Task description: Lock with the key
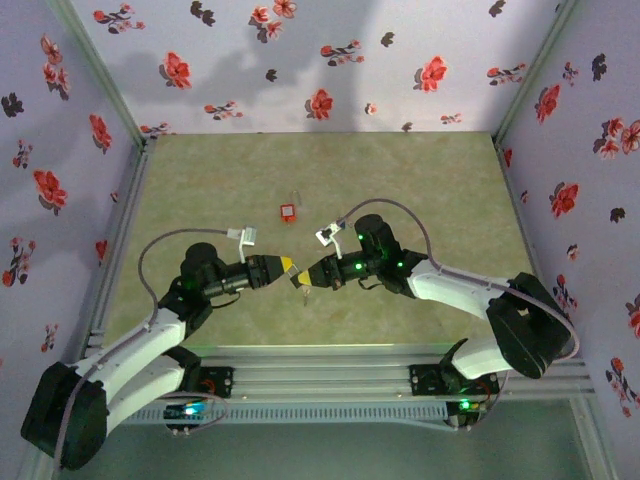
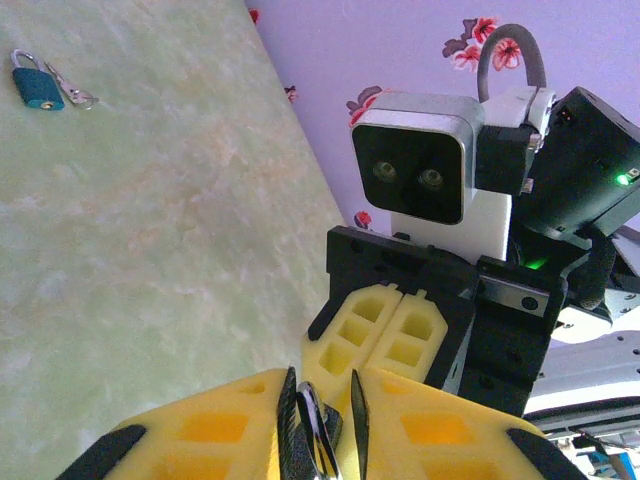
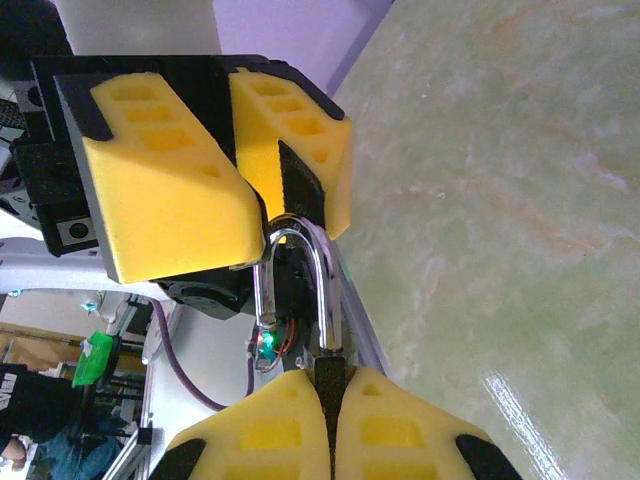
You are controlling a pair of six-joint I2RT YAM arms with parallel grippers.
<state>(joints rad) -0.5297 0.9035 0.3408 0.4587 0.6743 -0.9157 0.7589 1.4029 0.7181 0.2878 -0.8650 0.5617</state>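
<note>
walls: pale, with a red and dark flower print, on three sides; top edges cut off.
table: green marbled top; the near edge sits behind an aluminium rail.
left arm: white links reaching in toward centre; base partly out of frame.
right arm: mirrors it from the other side; its wrist camera blocks much of the left wrist view.
left gripper: tip to tip with the other gripper above the near-centre table. Yellow pads are drawn in on the bend of a metal loop. In its own camera only a shiny sliver shows between the black finger strips.
right gripper: pads pressed flush and seam closed, with one leg of the loop running into that seam. Whatever else sits between the pads is hidden.
padlock: lying on the table beyond the grippers, well apart from them. Reads red from above and teal in the left wrist view.
metal loop: silvery U like a shackle, spanning the two grippers. The free end is notched and hangs loose. Any body attached is hidden.
silvery pieces: just beside the padlock; too small to identify.
key: cannot be placed. No head shape or colour is readable in those pieces, and from above the grip point is only a dark blur.
</note>
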